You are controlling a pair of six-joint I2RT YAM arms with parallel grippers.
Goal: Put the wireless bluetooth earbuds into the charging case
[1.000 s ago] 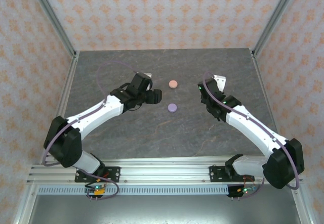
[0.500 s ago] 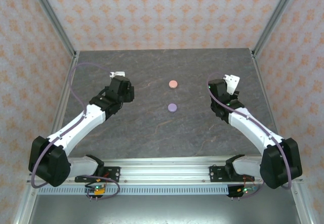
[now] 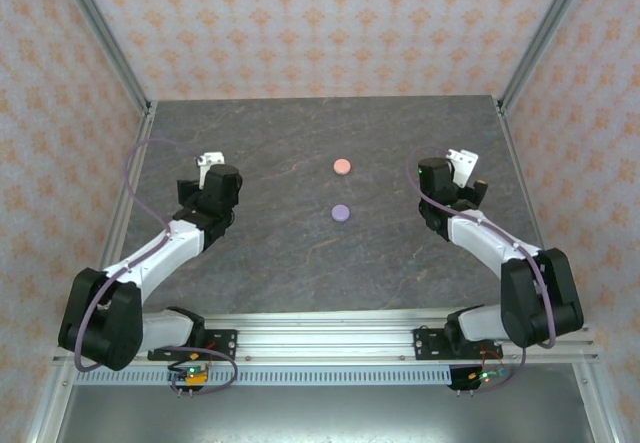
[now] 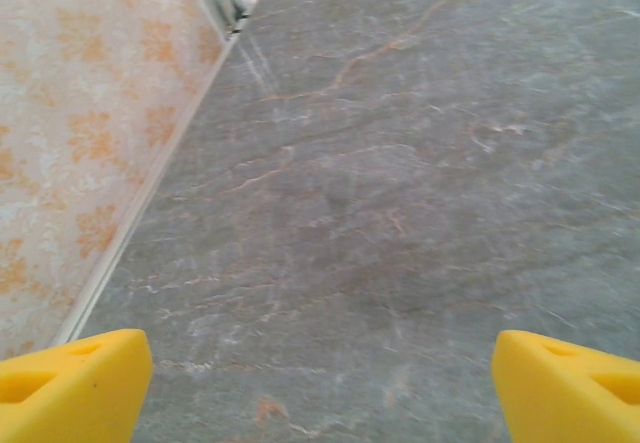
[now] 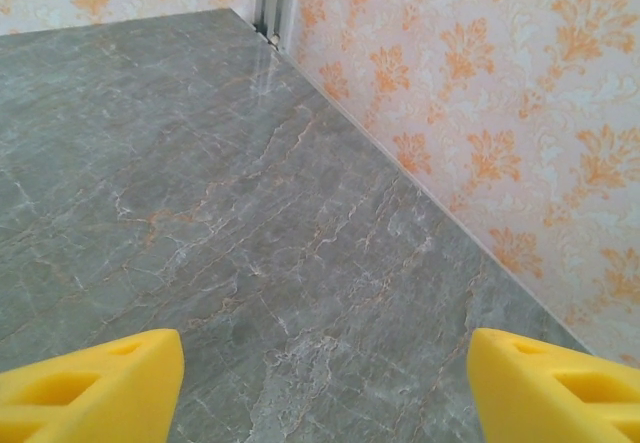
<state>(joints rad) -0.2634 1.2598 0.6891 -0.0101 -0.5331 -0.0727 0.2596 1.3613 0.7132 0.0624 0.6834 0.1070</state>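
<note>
Flanking the pink case [image 3: 342, 166] and lilac case [image 3: 340, 213] at nine and three o'clock, left pincer [image 4: 320, 388] and right pincer [image 5: 320, 383] gape empty, still moving clear, job seemingly done.

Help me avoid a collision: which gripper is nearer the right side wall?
Right. The right gripper is close beside the right side wall; the left gripper is far across the table.

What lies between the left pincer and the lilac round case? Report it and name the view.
Nothing. In the top external view, the grey stone tabletop between the left pincer and the lilac round case is bare.
</note>
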